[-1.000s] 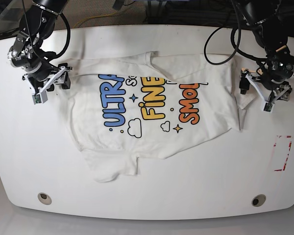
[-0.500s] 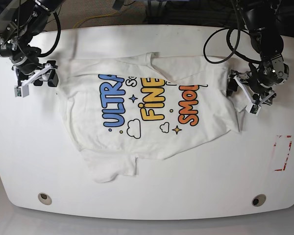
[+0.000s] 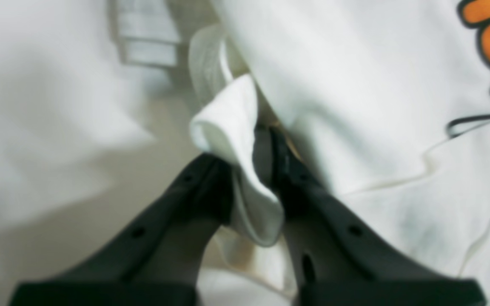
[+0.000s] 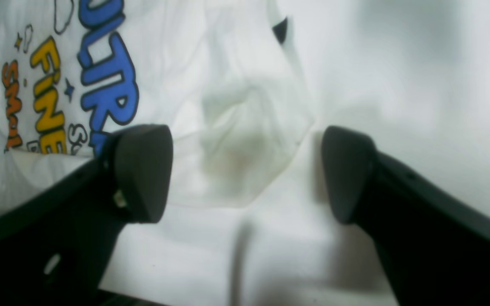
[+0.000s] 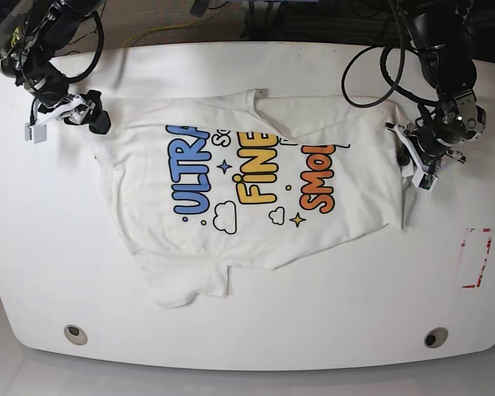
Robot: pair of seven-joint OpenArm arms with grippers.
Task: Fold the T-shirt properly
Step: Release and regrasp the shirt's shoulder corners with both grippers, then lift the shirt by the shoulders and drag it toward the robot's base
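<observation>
In the left wrist view, the left gripper [image 3: 251, 178] is pinching a small fold of white cloth at the edge of the T-shirt [image 3: 355, 106], its 2 jaws closed on it. In the right wrist view, the right gripper [image 4: 245, 170] is standing wide with nothing between its jaws, just over a loose corner of the T-shirt [image 4: 236, 140]. The shirt is lying spread, print up, on the white table [image 5: 313, 313]. It looks light and soft, so it is likely sagging when lifted; hems and sleeve edges seem the best places to hold.
</observation>
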